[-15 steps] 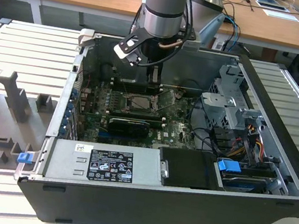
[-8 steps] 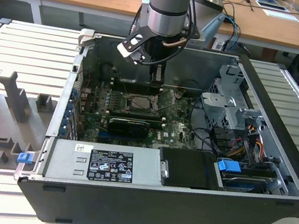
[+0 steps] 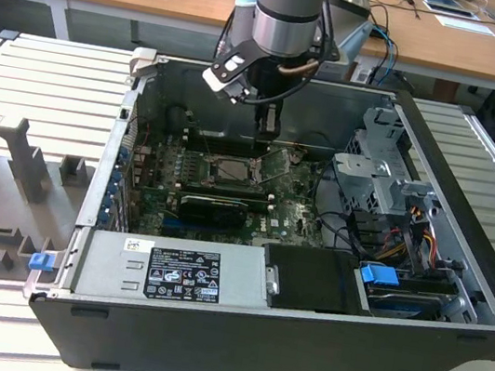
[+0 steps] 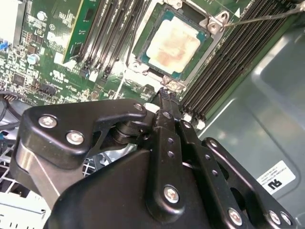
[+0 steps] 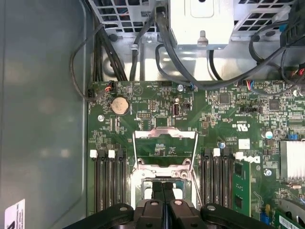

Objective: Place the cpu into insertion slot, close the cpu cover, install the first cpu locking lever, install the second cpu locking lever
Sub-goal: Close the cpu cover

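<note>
The open computer case lies on its side on the slatted worktop, and the arm reaches down into it from above. The hand hangs low over the green board, just at one edge of the insertion slot. In both wrist views its two fingers are pressed together, and I see nothing between them, so I judge the hand to be empty. The cpu lies flat inside the slot with its pale metal top up, between the rows of long black memory slots. The first step looks done to me. The cpu cover is not down. In the first wrist view it stands raised on its hinge on the far side of the slot from the fingers, and the board shows through its window. A thin wire locking lever also stands free, away from the slot. My judgement is that the step in hand is closing the cover. This step calls for a soft push on the free edge of the frame, so that it swings down around the chip without scraping the top. The narrow fingers must also stay clear of the lever and the memory slots close by.
</note>
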{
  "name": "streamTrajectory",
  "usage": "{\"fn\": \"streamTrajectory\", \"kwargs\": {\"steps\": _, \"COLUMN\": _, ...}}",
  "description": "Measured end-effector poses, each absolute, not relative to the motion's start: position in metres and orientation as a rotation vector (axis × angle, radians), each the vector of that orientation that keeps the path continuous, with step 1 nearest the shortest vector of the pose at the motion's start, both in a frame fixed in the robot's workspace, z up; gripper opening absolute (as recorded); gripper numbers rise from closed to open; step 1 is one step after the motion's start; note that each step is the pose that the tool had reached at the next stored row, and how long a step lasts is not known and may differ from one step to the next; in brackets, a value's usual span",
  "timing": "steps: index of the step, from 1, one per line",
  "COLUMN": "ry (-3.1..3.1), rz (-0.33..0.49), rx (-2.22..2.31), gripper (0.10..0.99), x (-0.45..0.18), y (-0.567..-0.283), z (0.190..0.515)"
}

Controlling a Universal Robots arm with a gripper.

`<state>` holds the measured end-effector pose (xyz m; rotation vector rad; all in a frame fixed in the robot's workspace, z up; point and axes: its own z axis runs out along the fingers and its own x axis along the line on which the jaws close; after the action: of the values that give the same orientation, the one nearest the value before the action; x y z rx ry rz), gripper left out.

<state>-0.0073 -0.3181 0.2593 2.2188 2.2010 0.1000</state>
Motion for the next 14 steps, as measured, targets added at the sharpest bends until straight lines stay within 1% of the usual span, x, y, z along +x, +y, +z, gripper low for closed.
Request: {"fn": "streamTrajectory", "kwargs": {"steps": 14, "ry": 2.201, "rz": 0.100, "rx": 2.219, "gripper": 0.106, "x": 0.019, "y": -0.316, "z": 0.266}}
